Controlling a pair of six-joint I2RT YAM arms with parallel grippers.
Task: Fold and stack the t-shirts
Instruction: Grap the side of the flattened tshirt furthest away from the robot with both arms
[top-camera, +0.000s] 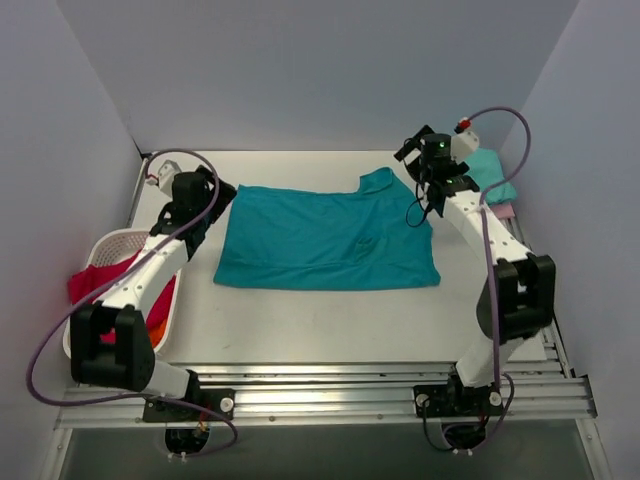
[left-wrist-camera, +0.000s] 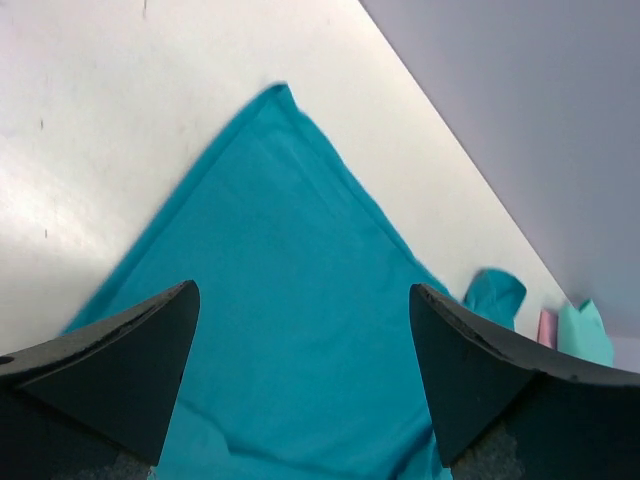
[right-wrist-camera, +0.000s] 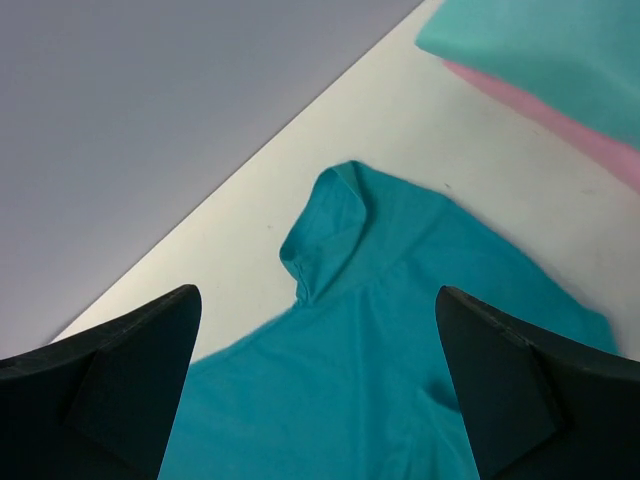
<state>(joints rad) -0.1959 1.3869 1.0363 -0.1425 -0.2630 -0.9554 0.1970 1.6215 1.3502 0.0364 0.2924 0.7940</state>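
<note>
We list one teal t-shirt (top-camera: 325, 240), lying on the table (top-camera: 300, 330); left gripper (left-wrist-camera: 302, 292) and right gripper (right-wrist-camera: 318, 292), jaws spread, holding nothing.

Lab: bare-walled robot test table (top-camera: 330, 320)

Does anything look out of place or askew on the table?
The teal t-shirt lies mostly flat, but one sleeve pokes out past its far edge. On the left, red cloth spills over the rim of the white basket.

Teal t-shirt (top-camera: 325, 240): soft matt cloth. Table (top-camera: 300, 320): smooth, matt white. Basket (top-camera: 113, 241): white plastic lattice.
</note>
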